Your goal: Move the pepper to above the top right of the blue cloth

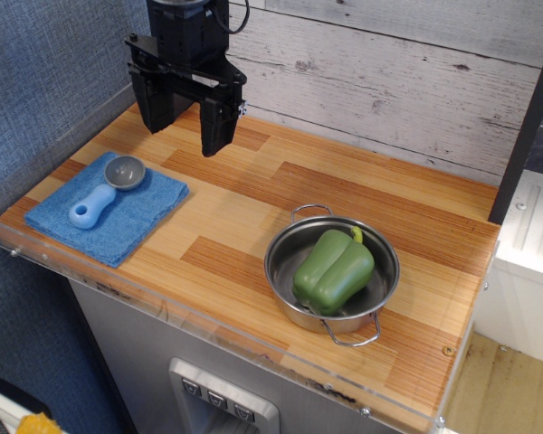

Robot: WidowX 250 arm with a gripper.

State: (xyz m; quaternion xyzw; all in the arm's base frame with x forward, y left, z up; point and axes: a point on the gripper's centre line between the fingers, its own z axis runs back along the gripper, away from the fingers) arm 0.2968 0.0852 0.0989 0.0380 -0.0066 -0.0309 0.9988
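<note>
One clear acrylic lip runs along the near edge of the wooden countertop, with a grey cabinet front below it. Just behind that edge, toward the right, stands a steel pot with two wire loop handles, one pointing forward and one pointing back. The pepper lies inside the pot, glossy green and lobed, tipped on its side so that its short stem points up and toward the back right; it fills much of the pot's bowl.

Across the counter on the left, well apart from the pot, the blue cloth lies flat with one corner close to the front edge. On it rests a scoop with a light-blue handle and a grey round bowl, the bowl at the far end near the cloth's rear corner.

Farther back, the black gripper hangs above the counter, just behind the cloth and well away from the pepper. Its two broad fingers point downward with a plain gap between them, spread apart and holding nothing. Behind it rises a whitewashed plank wall.
</note>
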